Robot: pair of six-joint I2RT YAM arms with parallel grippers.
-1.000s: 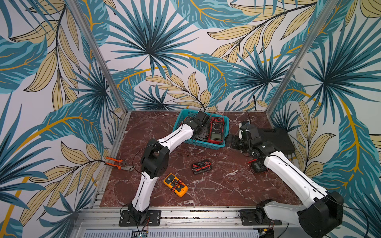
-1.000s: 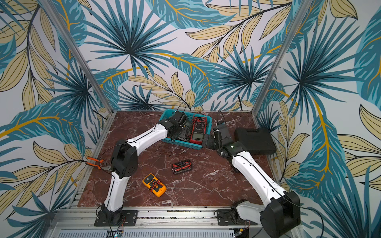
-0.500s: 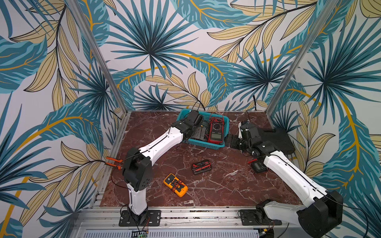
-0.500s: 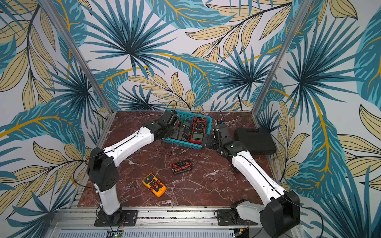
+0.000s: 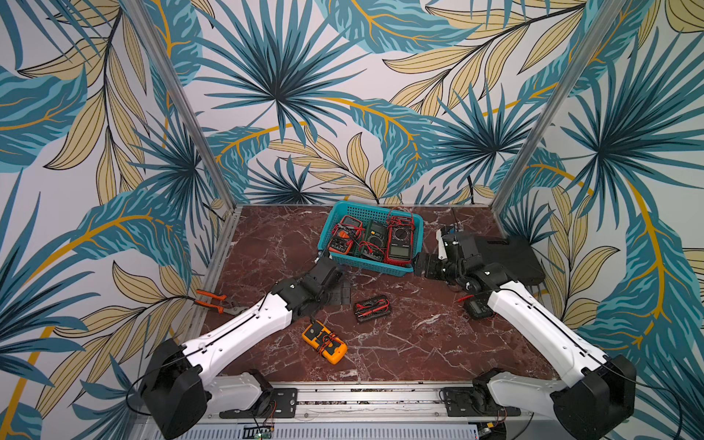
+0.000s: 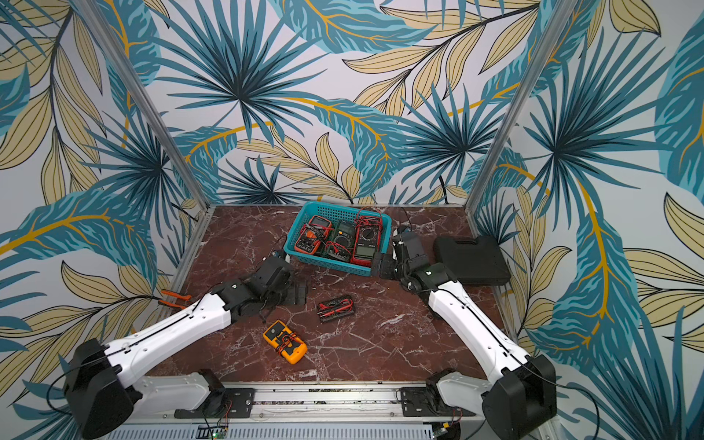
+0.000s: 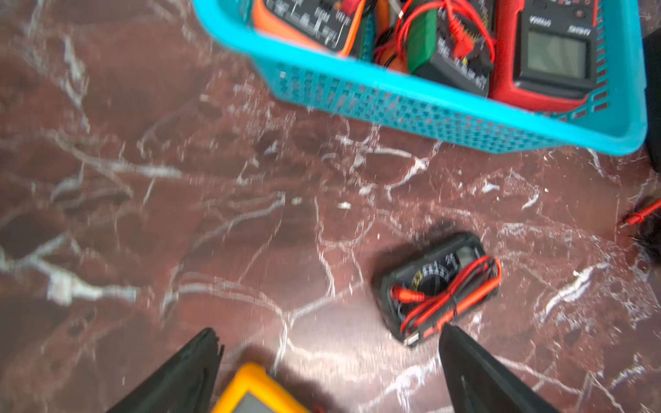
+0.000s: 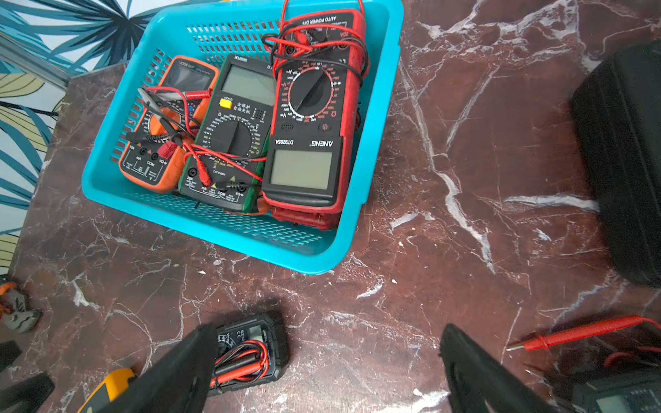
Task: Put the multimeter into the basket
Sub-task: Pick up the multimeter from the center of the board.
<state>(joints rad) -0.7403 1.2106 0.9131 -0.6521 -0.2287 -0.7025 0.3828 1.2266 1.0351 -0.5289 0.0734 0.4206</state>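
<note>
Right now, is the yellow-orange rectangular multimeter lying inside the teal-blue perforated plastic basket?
No, the yellow-orange rectangular multimeter lies on the red marble table, well apart from the teal-blue perforated plastic basket.

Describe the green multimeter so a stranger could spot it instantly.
Find the teal basket at the back of the marble table. Inside, the green multimeter lies between the orange multimeter and the red multimeter. Only it has a dark green casing and a yellow button.
</note>
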